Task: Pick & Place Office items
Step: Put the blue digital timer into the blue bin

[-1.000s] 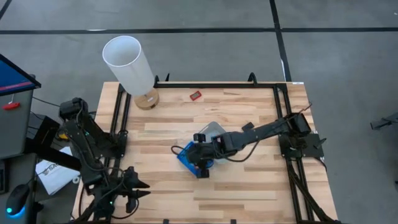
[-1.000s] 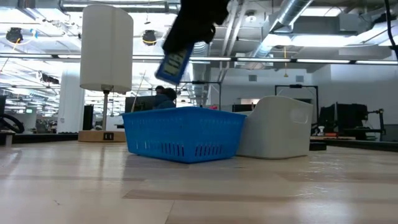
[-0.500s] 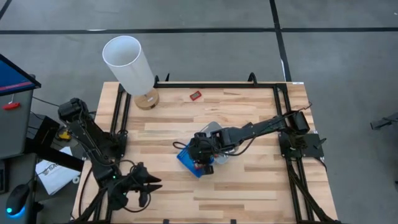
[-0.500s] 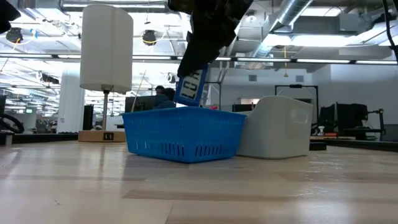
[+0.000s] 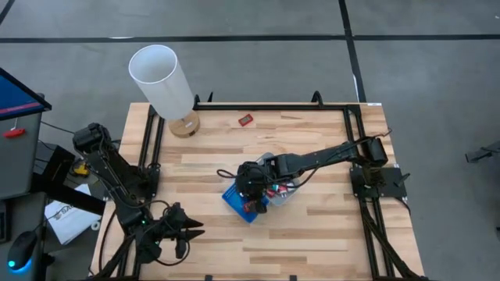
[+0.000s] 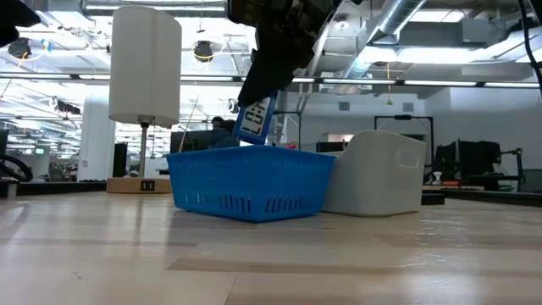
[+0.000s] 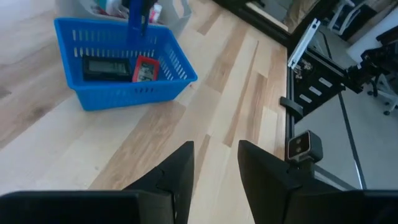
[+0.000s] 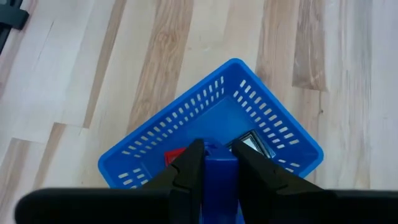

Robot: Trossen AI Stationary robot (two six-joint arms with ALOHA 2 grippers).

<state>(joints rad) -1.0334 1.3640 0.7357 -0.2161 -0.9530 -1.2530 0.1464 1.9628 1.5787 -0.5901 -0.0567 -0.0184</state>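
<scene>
My right gripper [image 8: 221,163] is shut on a flat blue office item [image 6: 255,119] with pale markings, over the blue tray [image 5: 236,197]. In that tray [image 7: 118,62] lie a black piece with a screen [image 7: 106,65] and a red piece [image 7: 146,68]. Behind it stands the clear-grey tray [image 6: 377,174], holding more small pieces. Another red piece [image 5: 245,119] lies on the table near its far edge. My left gripper [image 7: 216,165] waits open near the table's front left corner, nothing between its fingers. My right gripper pinches the blue item's upper end [image 8: 220,155] between its two fingers. The fingers slant down from the table's right side. The item hangs tilted below them, lifted clear, its lower end [image 6: 249,132] just above the blue tray's rim.
A tall white cylinder [image 5: 162,78] on a wooden base stands at the table's far left corner. Black frame rails [image 5: 266,107] run along the table's edges. Bare wood lies in front of the trays and to their left.
My right gripper has sunk toward the blue tray with the blue item, which now hangs lower and more over the tray's middle. My left gripper has swung a little toward the table's right, then kept still.
</scene>
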